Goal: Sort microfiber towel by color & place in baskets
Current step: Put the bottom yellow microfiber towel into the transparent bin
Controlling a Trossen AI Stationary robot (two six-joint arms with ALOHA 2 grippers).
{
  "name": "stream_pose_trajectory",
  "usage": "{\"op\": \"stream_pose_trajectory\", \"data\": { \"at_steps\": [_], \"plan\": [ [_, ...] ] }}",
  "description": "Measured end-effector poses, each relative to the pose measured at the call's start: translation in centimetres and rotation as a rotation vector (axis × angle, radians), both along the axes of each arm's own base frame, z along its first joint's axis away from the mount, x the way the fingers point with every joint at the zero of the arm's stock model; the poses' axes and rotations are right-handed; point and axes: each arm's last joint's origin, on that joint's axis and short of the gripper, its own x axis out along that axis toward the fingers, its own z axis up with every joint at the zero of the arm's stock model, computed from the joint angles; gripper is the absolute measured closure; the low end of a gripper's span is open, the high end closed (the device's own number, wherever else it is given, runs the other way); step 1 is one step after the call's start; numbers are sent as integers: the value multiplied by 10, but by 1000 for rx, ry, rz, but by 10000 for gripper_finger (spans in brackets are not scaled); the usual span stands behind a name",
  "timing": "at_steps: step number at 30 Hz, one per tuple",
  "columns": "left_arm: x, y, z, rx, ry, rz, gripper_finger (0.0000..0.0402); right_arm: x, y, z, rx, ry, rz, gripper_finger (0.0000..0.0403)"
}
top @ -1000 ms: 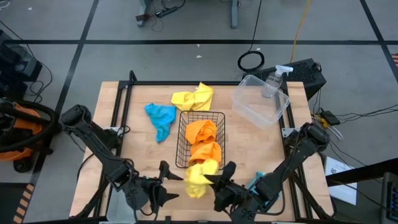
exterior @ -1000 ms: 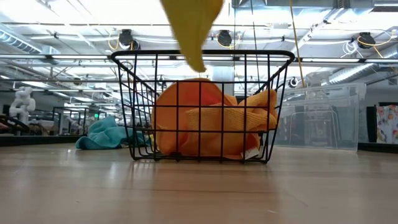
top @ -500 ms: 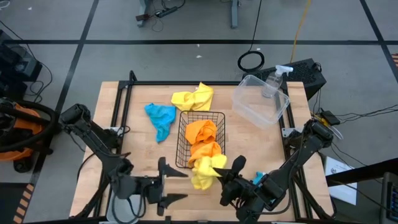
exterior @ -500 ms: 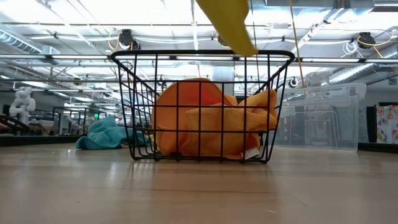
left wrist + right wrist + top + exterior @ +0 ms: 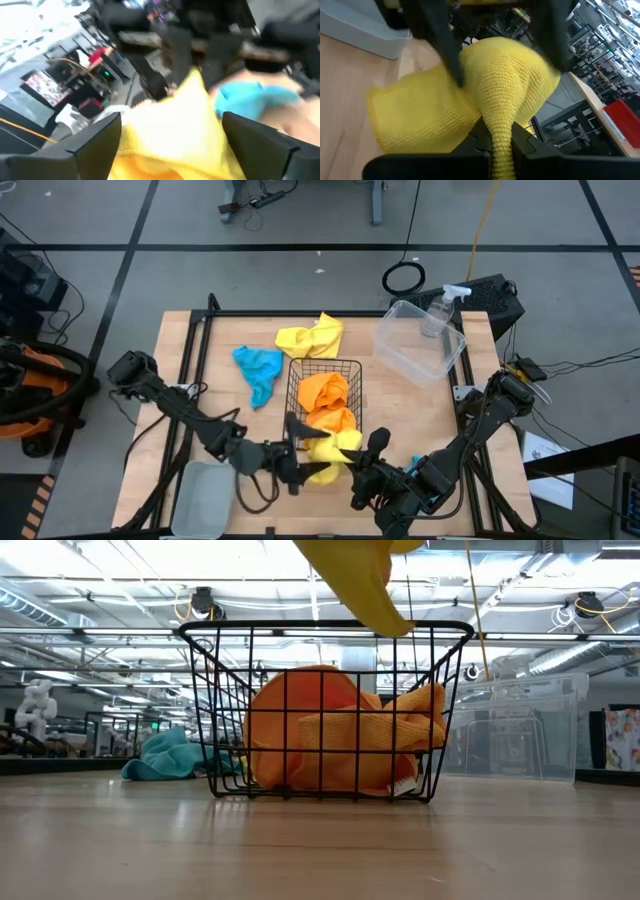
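Wooden desk (image 5: pixel 190 360), warehouse behind. Right gripper (image 5: pixel 352 463) pinched on yellow towel (image 5: pixel 330 450), lifted near front edge by wire basket (image 5: pixel 322 402). Left gripper (image 5: pixel 296 464) fully spread, w/ fingers either side of towel, holding nothing. Best: close left squarely before right lets go

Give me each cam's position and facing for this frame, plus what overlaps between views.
High: overhead, straight down on table; both arms show, left end effector open beside the held yellow towel.
Low: tabletop height, level at black wire basket; no arm visible.
Left wrist: on left arm, faces the towel; own fingers show.
Right wrist: on right arm, right end effector shut on the towel.
Shared: that yellow towel is in all four.
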Motion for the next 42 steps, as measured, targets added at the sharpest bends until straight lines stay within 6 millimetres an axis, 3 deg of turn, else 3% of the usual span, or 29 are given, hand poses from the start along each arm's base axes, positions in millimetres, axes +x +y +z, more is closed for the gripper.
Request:
{"op": "stream_pose_trajectory", "data": {
  "at_steps": [6, 10, 14, 16, 29, 34, 42],
  "plan": [
    [1, 6, -11, -1, 101, 27, 143, 0, 0, 0, -13, 5, 5, 397],
    [-1, 3, -13, 3, 116, -2, 235, 0, 0, 0, -11, 3, 6, 397],
    [-5, -1, -14, 35, 133, -20, 353, 0, 0, 0, -19, 12, 8, 396],
    [-7, -4, -15, 42, 140, -29, 383, 0, 0, 0, -17, 15, 13, 396],
    [-9, -6, -15, 7, 133, -9, 367, 0, 3, -1, 52, 55, 78, 396],
    [-9, -6, -16, -63, 142, 10, 323, 0, 3, -1, 55, 57, 80, 396],
    [-13, -7, -23, -77, 198, 30, 216, -4, -1, 9, 87, 51, 97, 396]
  ]
}}
